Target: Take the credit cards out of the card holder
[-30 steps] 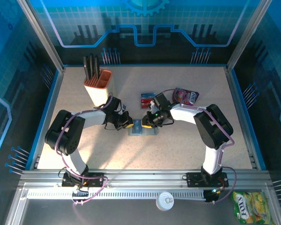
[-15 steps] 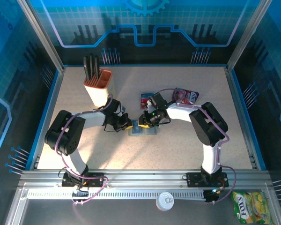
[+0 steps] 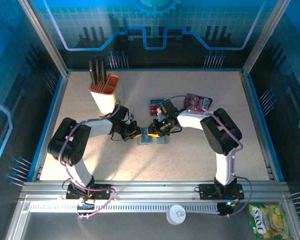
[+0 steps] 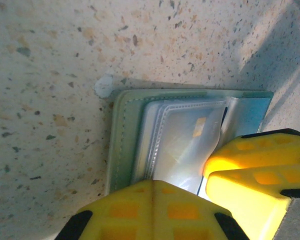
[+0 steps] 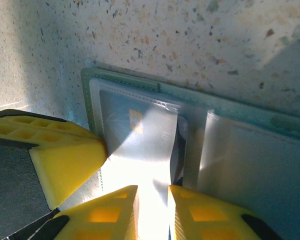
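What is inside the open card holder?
Clear plastic sleeves, one showing a small orange patch. Yellow fingers and glare cover the lower part; anything there is hidden.

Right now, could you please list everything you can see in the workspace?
card holder: one, grey-green, open flat mid-table
credit cards: count unclear, red and blue, behind the holder
snack pouch: one, pink, right of the cards
cup: one, orange and cream, back left
utensils: several, black, in the cup
round lid: one, white, near rail
snack packet: one, yellow-green, near right corner
table: one, speckled beige
left gripper: yellow, shut, on the holder
right gripper: yellow, over the holder's clear sleeve
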